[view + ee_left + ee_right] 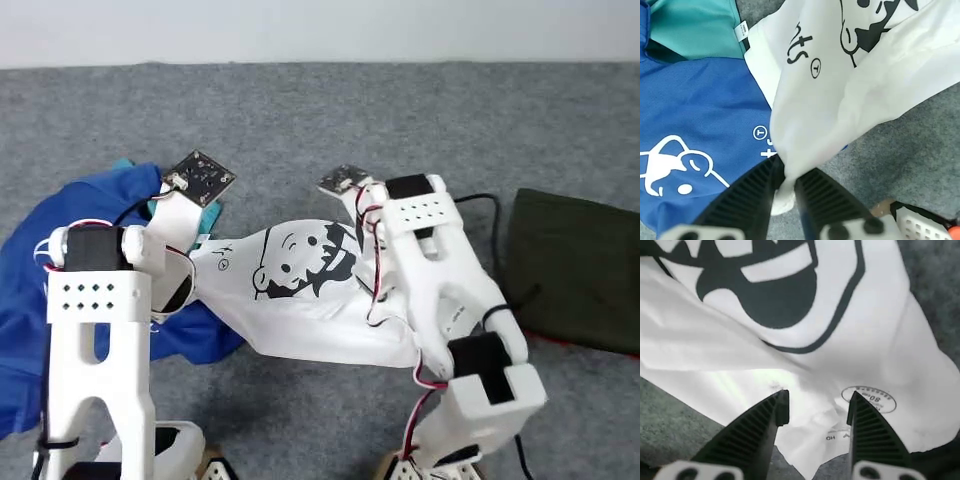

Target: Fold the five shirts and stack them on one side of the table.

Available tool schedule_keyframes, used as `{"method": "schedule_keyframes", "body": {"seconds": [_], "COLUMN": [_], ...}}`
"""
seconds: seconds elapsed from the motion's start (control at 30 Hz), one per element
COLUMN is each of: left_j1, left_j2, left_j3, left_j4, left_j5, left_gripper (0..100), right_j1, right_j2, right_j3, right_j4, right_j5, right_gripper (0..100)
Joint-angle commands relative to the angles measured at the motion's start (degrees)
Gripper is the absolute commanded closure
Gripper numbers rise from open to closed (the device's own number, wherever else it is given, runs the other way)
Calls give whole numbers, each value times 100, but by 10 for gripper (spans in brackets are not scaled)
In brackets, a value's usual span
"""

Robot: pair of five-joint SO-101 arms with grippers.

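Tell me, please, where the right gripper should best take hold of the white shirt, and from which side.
Probably the free edge of the white shirt beside the round printed label, under the open right gripper. Come down from above: the cloth is spread thin over the table there, and the left gripper pinches the opposite end, so this grip would balance it.

The right gripper point(819, 400) hangs over the white shirt point(880, 340), black ribbed fingers point(760, 425) spread apart above its crumpled edge. A round printed stamp point(869, 399) sits on the shirt by one fingertip, with the large black cartoon print point(770, 300) farther in. Grey table surface point(670, 425) borders the shirt.
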Motion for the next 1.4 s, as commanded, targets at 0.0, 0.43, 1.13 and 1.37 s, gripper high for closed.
{"method": "schedule_keyframes", "body": {"seconds": [0.0, 0.43, 1.13, 1.37], "left_j1": [9, 9, 9, 9], "left_j2": [-176, -176, -176, -167], "left_j3": [-22, -13, -48, -48], "left_j4": [-88, -88, -88, -167], "left_j5": [35, 35, 0, -9], "left_gripper": [986, 986, 986, 986], "right_j1": [-13, -4, 400, 945], "right_j2": [163, 690, -1385, -1824], "right_j3": [-352, -360, -1486, -1600], "right_j4": [-31, -180, 1209, 1314], "right_j5": [-18, -18, 721, 1319], "right_gripper": [804, 945, 988, 988]}}
